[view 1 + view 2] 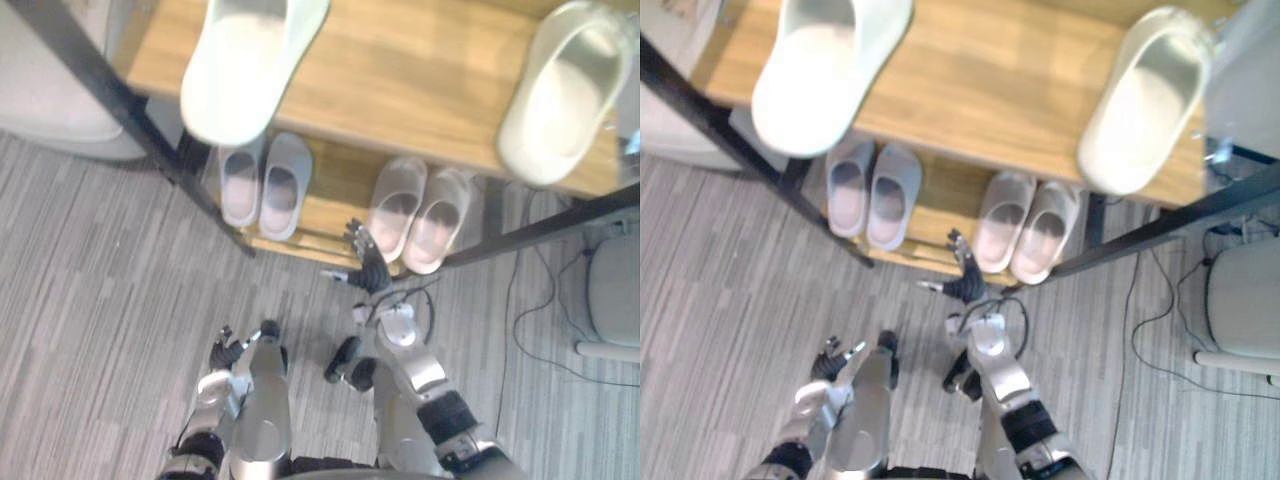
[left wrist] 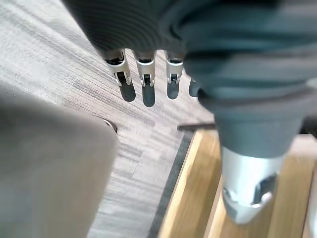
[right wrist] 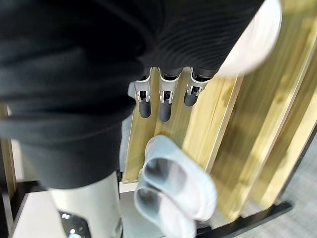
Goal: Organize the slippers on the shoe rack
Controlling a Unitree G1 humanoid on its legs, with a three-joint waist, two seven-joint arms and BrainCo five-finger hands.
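The shoe rack (image 1: 420, 80) has wooden shelves in a black frame. On its top shelf, one pale slipper (image 1: 250, 65) lies at the left and another (image 1: 565, 95) at the right. A grey-blue pair (image 1: 262, 182) and a beige pair (image 1: 415, 215) stand side by side on the lower shelf. My right hand (image 1: 368, 265) is at the lower shelf's front edge, just in front of the beige pair, open and holding nothing. The right wrist view looks past its straight fingers (image 3: 163, 101) to the grey-blue pair (image 3: 173, 191). My left hand (image 1: 225, 350) hangs open low over the floor, away from the rack.
The floor is grey striped carpet (image 1: 90, 300). A pale rounded object (image 1: 50, 90) stands left of the rack, behind its slanted black leg (image 1: 130, 110). A white base (image 1: 612, 300) and thin cables (image 1: 525, 320) lie on the floor at the right.
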